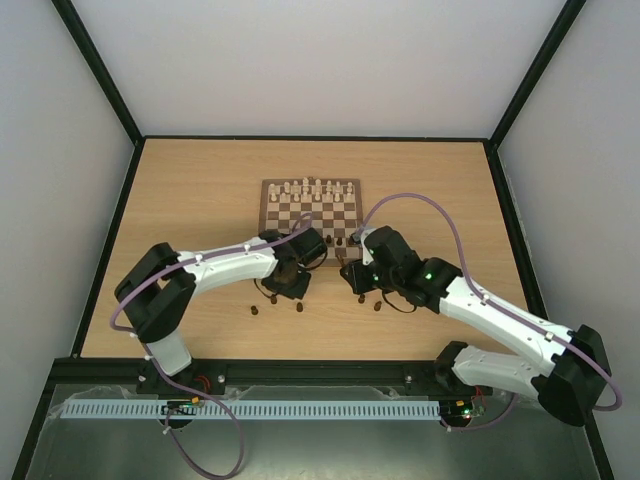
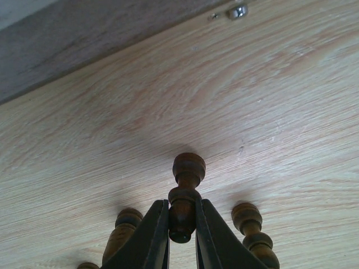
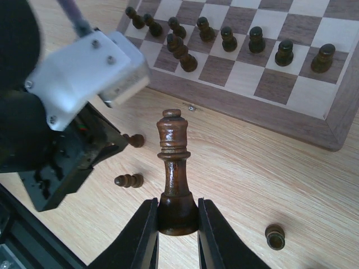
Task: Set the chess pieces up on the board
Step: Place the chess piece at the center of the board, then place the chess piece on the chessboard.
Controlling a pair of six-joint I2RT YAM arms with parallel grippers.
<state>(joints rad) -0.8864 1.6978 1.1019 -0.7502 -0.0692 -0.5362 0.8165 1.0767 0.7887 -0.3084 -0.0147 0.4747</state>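
The left gripper (image 2: 182,232) is clenched on a dark pawn (image 2: 187,188). The right gripper (image 3: 178,221) grasps a tall dark piece (image 3: 171,157), possibly the king, by its base. Both are above the table (image 1: 180,200), just in front of the board (image 3: 252,112). Each piece is best carried upright and lowered straight onto a free square. Dark chess pieces (image 3: 227,38) crowd the near rows, loose pieces (image 3: 129,180) lie below, and the grippers sit close together.

High rear overhead of table (image 1: 180,200); close wrist views; board (image 1: 266,206) common to overhead, right wrist.
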